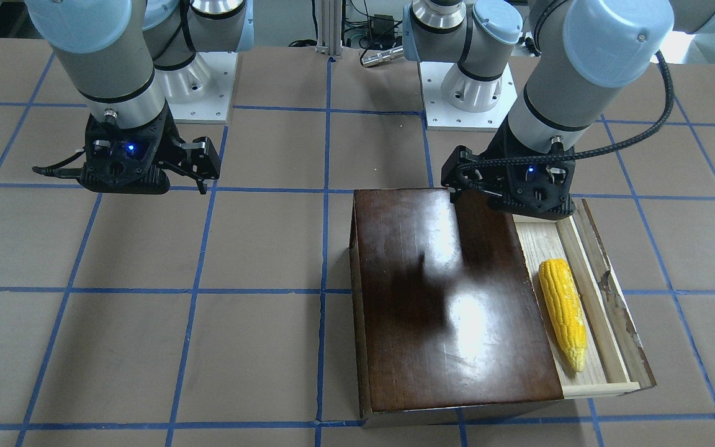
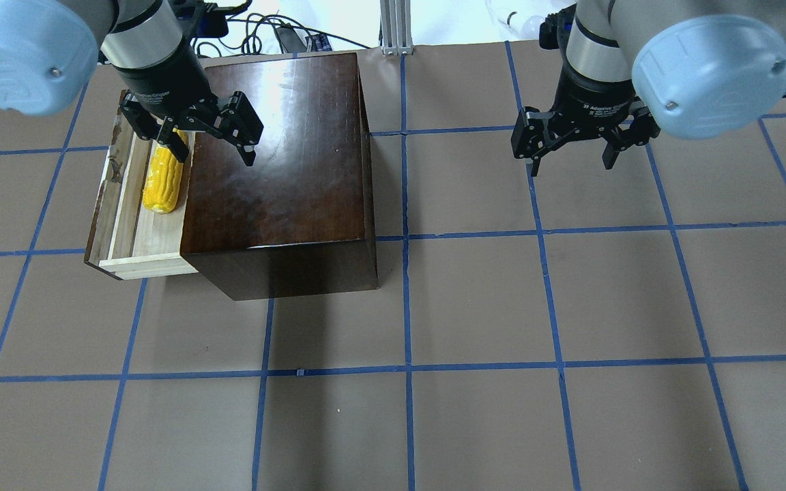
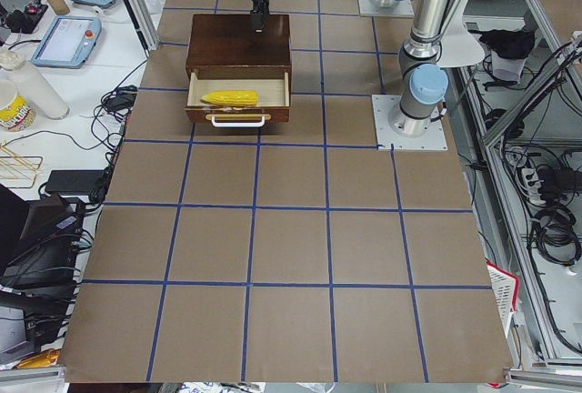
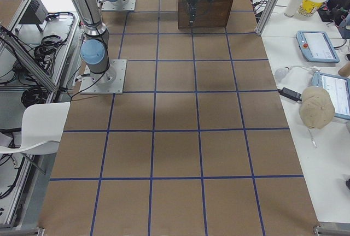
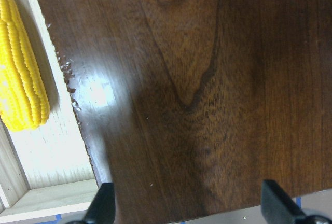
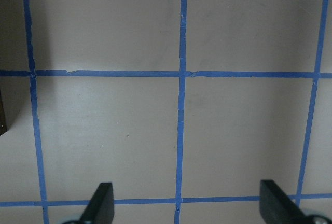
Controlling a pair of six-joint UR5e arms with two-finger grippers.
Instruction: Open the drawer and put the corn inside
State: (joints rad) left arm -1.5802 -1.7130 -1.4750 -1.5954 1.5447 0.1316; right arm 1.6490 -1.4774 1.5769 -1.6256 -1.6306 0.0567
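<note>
The glossy dark-brown box stands on the table, also in the overhead view. Its drawer is pulled out, a pale wood tray with a worn dark front. The yellow corn lies inside the drawer along its length, also in the overhead view and the left wrist view. My left gripper is open and empty, above the box top, beside the drawer and the corn. My right gripper is open and empty over bare table, far from the box.
The table is brown paper with a blue tape grid. The two arm bases stand at the robot's side of the table. Benches with tablets and cables flank the table ends.
</note>
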